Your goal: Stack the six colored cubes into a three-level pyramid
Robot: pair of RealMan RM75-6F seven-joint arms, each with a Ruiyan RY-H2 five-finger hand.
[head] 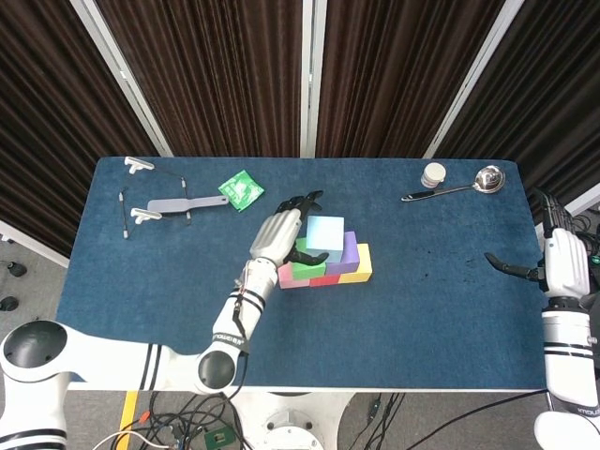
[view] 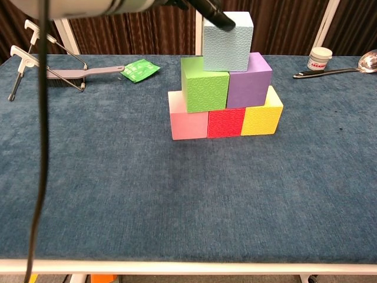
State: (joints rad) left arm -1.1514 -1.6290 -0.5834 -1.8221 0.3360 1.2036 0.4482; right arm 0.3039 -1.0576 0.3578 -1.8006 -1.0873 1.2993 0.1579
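Counter [head: 141, 272]: blue-covered surface that carries every object, with dark curtains [head: 216, 75] behind its far edge.

Left hand [head: 277, 236]: reaches over the counter's middle, fingers curled around the light blue cube [view: 227, 41], which it is letting go of; one dark fingertip [view: 213, 15] lies across the cube's upper left corner in the chest view.

Right hand [head: 560, 262]: hangs at the counter's right edge, well apart from the cubes, holding nothing, fingers apart with the thumb pointing inward.

Pyramid of cubes, directly under and just right of the left hand. Bottom row, side by side and touching: pink cube [view: 188, 118] nearest that hand's wrist, red cube [view: 225, 122] in the middle, yellow cube [view: 263, 115] on the far side. Second level: green cube [view: 204, 84] and purple cube [view: 250, 79], touching each other. Top: the light blue cube, upright, sitting across the seam between green and purple.

Grey brush with wire stand [head: 159, 204]: well to the left of the left hand, near the far left corner.

Metal ladle [head: 457, 186]: far from the left hand, beyond the right hand toward the far right corner.

Green packet [head: 240, 190]: just beyond the left hand's fingertips, lying flat.

Small white jar [head: 433, 174]: just beside the ladle's handle.
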